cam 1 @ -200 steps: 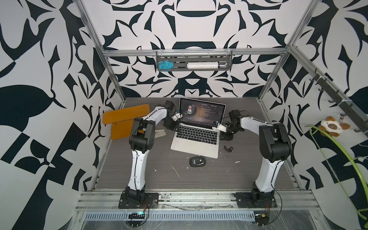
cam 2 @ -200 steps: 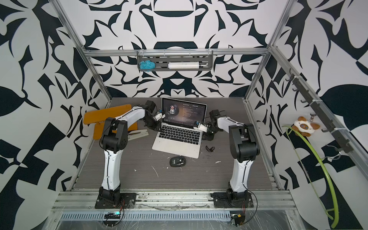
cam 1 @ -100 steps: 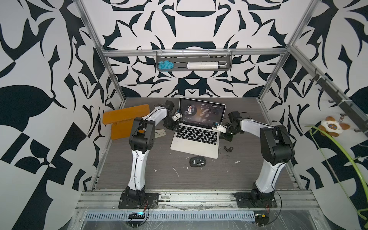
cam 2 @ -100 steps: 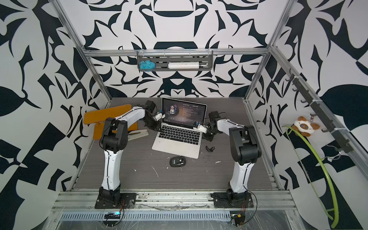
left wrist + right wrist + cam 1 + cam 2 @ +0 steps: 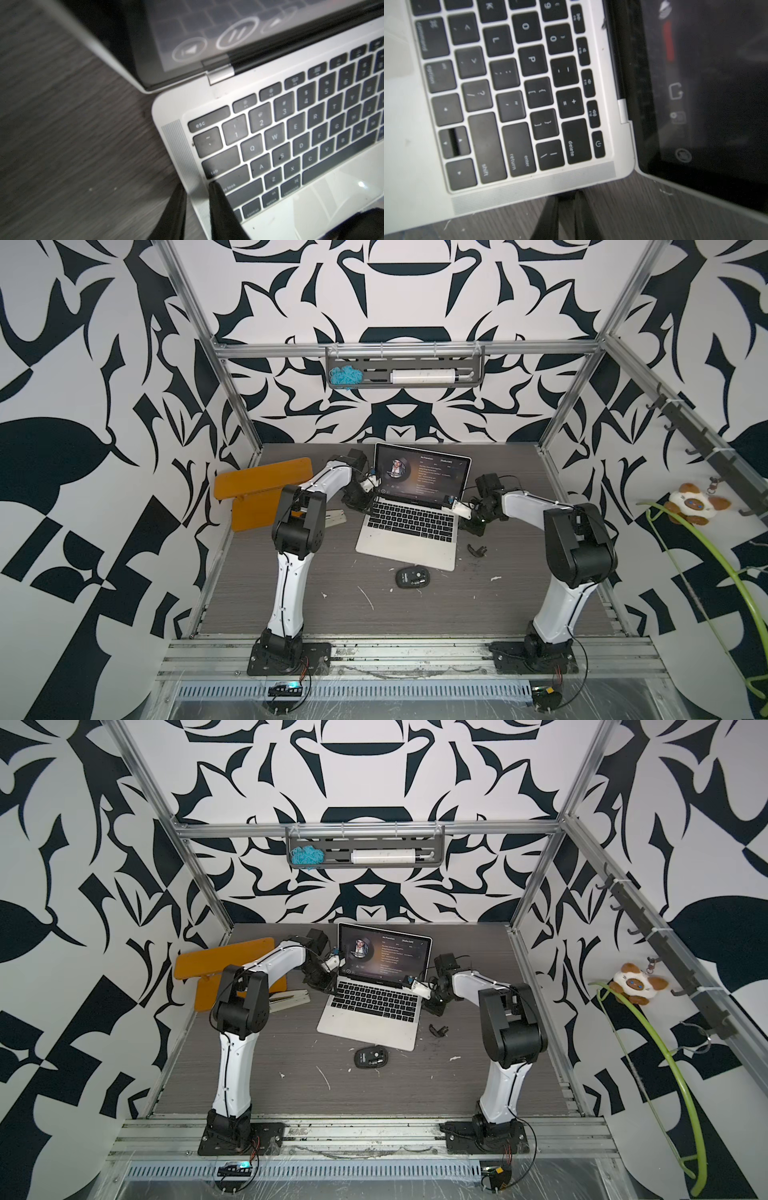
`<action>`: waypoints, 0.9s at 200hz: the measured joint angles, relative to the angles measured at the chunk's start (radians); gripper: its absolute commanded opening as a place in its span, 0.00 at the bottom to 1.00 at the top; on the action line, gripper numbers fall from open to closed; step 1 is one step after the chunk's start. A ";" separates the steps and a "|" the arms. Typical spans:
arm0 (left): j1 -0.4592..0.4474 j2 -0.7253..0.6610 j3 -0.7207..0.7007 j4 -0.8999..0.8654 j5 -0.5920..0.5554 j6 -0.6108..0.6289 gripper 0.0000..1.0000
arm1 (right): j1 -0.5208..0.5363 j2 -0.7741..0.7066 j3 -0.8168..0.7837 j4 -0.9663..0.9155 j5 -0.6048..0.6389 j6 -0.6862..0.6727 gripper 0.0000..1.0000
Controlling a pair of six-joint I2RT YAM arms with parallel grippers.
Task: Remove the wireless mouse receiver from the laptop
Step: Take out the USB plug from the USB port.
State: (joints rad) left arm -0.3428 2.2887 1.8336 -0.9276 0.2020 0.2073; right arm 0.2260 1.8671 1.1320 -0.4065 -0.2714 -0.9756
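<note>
Right wrist view: right claw (image 5: 568, 198) low, snug around receiver (image 5: 566, 195) at laptop (image 5: 529, 187) edge.

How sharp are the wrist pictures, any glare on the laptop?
Left wrist view: the laptop is fairly sharp, with a bright glint on its trackpad. Right wrist view: keys readable, the screen dim and blurred. Both top views: sharp, evenly lit.

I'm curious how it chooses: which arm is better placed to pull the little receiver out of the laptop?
Right. The right gripper is closed on the wireless mouse receiver at the edge of the laptop; the left gripper sits at the opposite edge, away from it.
</note>
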 measured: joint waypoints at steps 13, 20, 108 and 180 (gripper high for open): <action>-0.003 0.013 0.022 -0.021 -0.006 -0.007 0.22 | 0.002 -0.003 -0.004 0.004 0.007 0.000 0.02; -0.004 0.021 0.036 -0.036 -0.010 -0.011 0.22 | 0.002 -0.004 -0.005 0.005 0.010 0.000 0.02; -0.018 0.068 0.118 -0.121 -0.050 -0.053 0.21 | -0.032 -0.056 -0.086 0.072 0.021 0.001 0.02; -0.016 0.063 0.119 -0.150 -0.044 -0.069 0.41 | -0.061 -0.088 -0.116 0.061 0.048 0.021 0.02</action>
State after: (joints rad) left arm -0.3588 2.3520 1.9522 -1.0775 0.1581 0.1379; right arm 0.1646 1.7794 1.0161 -0.3458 -0.2234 -0.9550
